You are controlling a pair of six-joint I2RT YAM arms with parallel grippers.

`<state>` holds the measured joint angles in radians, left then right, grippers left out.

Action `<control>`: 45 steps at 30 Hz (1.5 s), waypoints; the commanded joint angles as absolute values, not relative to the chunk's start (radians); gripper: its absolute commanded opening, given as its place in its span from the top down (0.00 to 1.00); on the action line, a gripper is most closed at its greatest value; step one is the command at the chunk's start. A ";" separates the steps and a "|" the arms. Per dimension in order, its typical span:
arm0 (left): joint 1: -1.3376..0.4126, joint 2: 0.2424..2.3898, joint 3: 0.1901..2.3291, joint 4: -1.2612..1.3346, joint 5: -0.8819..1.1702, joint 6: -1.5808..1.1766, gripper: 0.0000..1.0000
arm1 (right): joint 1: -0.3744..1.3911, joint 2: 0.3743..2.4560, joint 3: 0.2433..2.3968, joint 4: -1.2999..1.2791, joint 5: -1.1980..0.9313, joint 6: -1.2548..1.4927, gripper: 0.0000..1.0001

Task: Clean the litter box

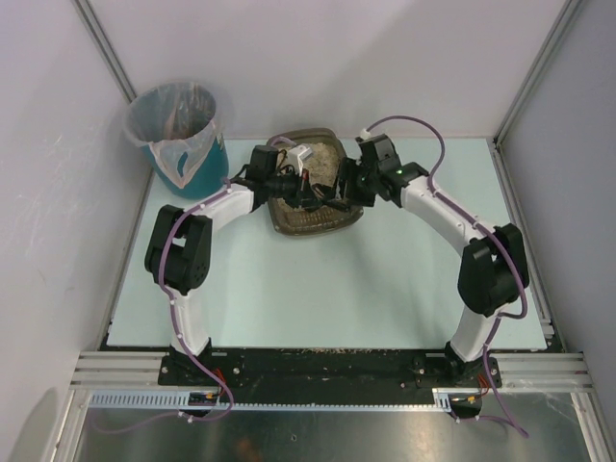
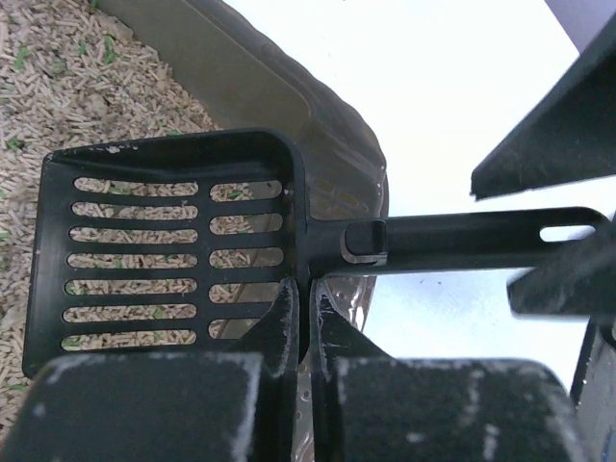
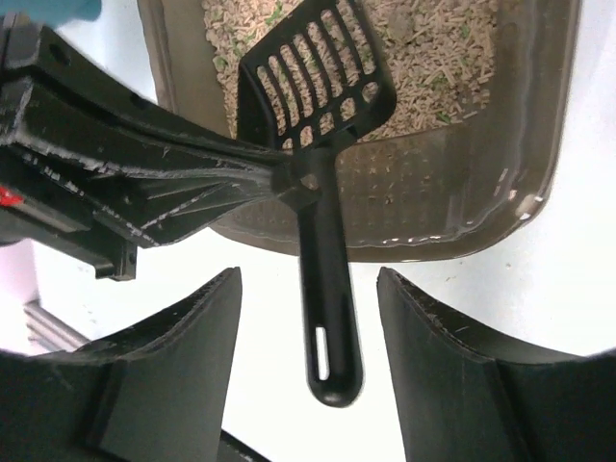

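Note:
The litter box [image 1: 315, 223] is a grey-brown tray at the middle back of the table, with beige granules [image 3: 433, 58] in its far part and a bare floor near its rim [image 3: 452, 207]. A black slotted scoop [image 2: 452, 239] hangs over the tray's edge [image 2: 279, 91], its blade above the granules. My left gripper [image 2: 308, 300] is shut on the scoop where blade and handle join. My right gripper [image 3: 308, 274] is open, with one finger on each side of the scoop handle [image 3: 325, 289] and a gap to it on both sides.
A round teal bin [image 1: 183, 144] with a clear plastic liner stands at the back left corner of the table. White walls and metal frame posts close in the back and both sides. Both arms meet over the tray's near edge.

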<state>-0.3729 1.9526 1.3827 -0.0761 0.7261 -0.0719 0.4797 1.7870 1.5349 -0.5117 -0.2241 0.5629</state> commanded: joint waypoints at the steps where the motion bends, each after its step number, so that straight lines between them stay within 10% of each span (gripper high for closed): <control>1: -0.373 1.940 1.410 -0.064 0.821 -0.091 1.00 | 0.599 1.713 1.523 -0.511 -0.017 0.356 0.36; 29: -0.342 1.993 1.479 -0.193 0.936 -0.135 1.00 | 0.680 1.615 1.309 -0.233 0.230 0.136 0.43; 39: -0.341 1.993 1.499 -0.204 0.934 -0.143 0.99 | 0.678 1.620 1.299 -0.206 0.172 0.156 0.85; 45: -0.341 1.944 1.519 -0.206 0.847 -0.144 0.45 | 0.678 1.601 1.299 -0.209 0.201 0.150 1.00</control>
<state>-0.3389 1.9915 1.4658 -0.1844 0.8822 -0.1501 0.6811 1.6558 1.2999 -0.2489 0.1638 0.1558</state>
